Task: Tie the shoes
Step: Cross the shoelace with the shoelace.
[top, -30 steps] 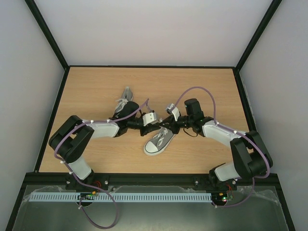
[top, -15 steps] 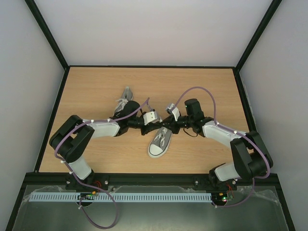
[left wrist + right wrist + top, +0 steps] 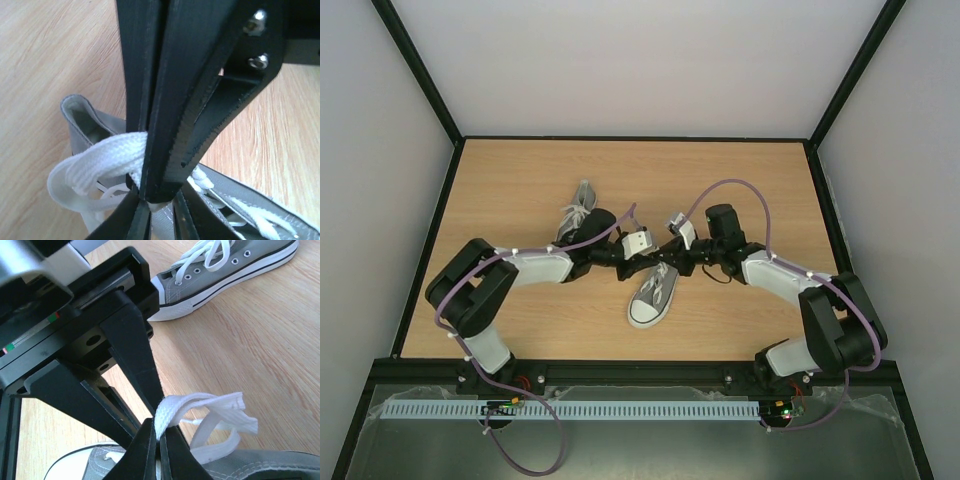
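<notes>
The wooden counter (image 3: 740, 180) is carrying everything, and the near shoe (image 3: 650, 298), a grey low-top with a white toe cap, is lying around its middle with the toe pointing toward the arm bases. The left arm (image 3: 535, 265) is reaching in from the left of the near shoe and the right arm (image 3: 780, 278) from its right, both meeting just above its laced opening. The far shoe (image 3: 578, 205) is lying beyond the near shoe and to its left, apart from it. Over the near shoe's opening the left tool (image 3: 150, 192) is closing on a flat loop of white lace (image 3: 105, 157). The right tool (image 3: 158, 436), almost tip to tip with it, is pinching another loop of that lace tight.
</notes>
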`<state>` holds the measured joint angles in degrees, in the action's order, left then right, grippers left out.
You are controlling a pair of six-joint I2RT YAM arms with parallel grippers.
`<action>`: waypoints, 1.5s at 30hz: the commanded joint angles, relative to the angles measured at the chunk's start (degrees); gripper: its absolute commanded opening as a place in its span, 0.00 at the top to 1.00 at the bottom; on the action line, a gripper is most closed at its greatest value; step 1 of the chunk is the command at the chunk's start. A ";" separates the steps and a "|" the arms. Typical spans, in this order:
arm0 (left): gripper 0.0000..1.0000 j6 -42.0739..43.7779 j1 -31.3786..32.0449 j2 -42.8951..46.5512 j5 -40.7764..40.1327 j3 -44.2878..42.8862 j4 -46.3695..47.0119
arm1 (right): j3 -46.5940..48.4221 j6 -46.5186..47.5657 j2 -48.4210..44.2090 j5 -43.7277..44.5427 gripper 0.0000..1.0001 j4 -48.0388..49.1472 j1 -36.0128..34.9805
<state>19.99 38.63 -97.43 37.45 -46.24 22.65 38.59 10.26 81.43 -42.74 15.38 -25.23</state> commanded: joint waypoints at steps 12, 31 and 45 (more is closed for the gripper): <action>0.98 4.29 0.26 4.34 6.80 -1.87 -12.05 | -2.09 -0.35 -3.35 3.74 0.82 -1.51 1.11; 0.98 4.74 -1.17 4.63 17.82 -7.18 -21.77 | -6.77 -6.47 -12.12 15.14 0.72 -0.73 1.15; 0.98 3.30 -1.81 2.40 18.62 -9.05 -22.37 | -23.51 6.31 -25.06 26.06 0.69 20.90 -11.09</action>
<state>23.09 37.19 -94.48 53.84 -53.82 1.23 17.43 9.91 56.45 -20.38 26.85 -32.47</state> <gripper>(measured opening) 0.027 0.305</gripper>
